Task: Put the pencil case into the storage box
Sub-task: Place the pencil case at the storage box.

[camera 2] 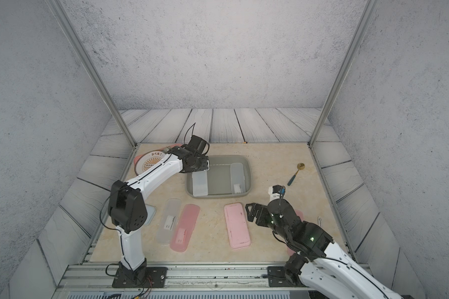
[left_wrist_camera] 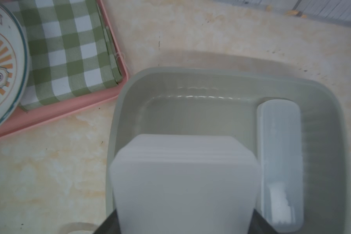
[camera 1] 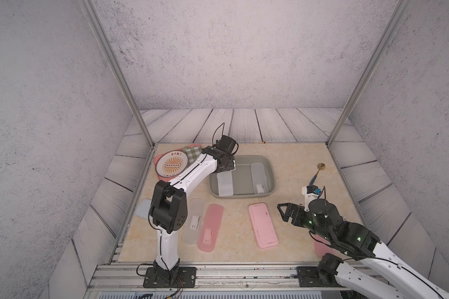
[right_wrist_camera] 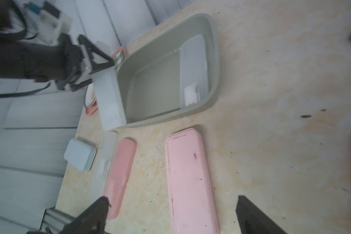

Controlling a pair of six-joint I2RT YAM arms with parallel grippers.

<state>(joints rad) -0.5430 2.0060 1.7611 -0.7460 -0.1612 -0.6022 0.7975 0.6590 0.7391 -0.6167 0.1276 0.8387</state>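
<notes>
Left tool (right_wrist_camera: pixel 101 73) grips one clear case (camera 1: pixel 225 185) over the box's (camera 1: pixel 244 196) left side, another case (camera 1: pixel 258 178) lies by its right wall, four more cases (camera 1: pixel 193 221) (camera 1: pixel 210 227) (camera 1: pixel 262 225) along the counter's (camera 1: pixel 233 248) front; right tool (camera 1: pixel 281 212) gapes.

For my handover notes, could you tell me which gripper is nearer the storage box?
Left. The left gripper holds a white case over the box's end; the right gripper hangs open, well short of it, beside a pink case.
</notes>
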